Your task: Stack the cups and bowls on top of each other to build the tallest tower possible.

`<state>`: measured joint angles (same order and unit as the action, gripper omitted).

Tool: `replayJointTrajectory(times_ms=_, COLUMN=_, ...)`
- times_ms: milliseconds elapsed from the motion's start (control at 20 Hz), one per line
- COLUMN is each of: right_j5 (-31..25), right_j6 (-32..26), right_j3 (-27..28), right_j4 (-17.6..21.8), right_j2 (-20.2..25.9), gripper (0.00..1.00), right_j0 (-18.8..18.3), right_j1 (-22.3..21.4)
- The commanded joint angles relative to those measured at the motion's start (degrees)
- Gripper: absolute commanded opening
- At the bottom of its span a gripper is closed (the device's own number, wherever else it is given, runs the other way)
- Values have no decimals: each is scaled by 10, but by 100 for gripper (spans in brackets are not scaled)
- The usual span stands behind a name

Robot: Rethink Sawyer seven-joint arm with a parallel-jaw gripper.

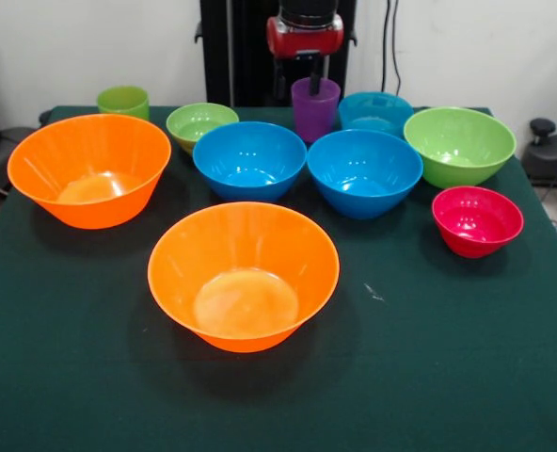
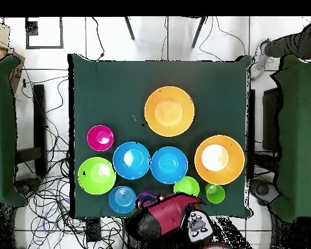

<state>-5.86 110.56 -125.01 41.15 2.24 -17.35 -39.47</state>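
Note:
My gripper (image 1: 314,85) hangs at the table's far edge, its tip dipping into the purple cup (image 1: 315,110); in the overhead view the arm (image 2: 168,217) covers most of that cup (image 2: 145,196). The green cup (image 1: 123,100) stands far left. Two orange bowls (image 1: 88,169) (image 1: 244,273), two blue bowls (image 1: 249,160) (image 1: 364,171), a teal bowl (image 1: 375,111), a large lime bowl (image 1: 459,144), a small lime bowl (image 1: 201,122) and a red-pink bowl (image 1: 477,219) each sit singly on the cloth. No tower is in view.
The dark green table cloth (image 1: 448,377) has bare room along the front. In the overhead view, other green tables (image 2: 2,130) (image 2: 300,130) flank this one. A person's leg and shoe (image 2: 281,45) show at the top right. Cables lie on the floor (image 2: 48,207).

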Motion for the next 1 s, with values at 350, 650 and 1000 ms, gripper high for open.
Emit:
replayJointTrajectory(times_ms=350, right_j5=42, right_j6=60, right_j3=38, right_j4=-17, right_j2=51, gripper=100, right_j0=14, right_j1=43)
replayJointTrajectory(times_ms=650, right_j5=27, right_j6=66, right_j3=66, right_j4=-27, right_j2=32, gripper=100, right_j0=38, right_j1=67)
replayJointTrajectory(times_ms=1000, right_j5=12, right_j6=67, right_j3=88, right_j4=-41, right_j2=28, gripper=100, right_j0=47, right_j1=82)
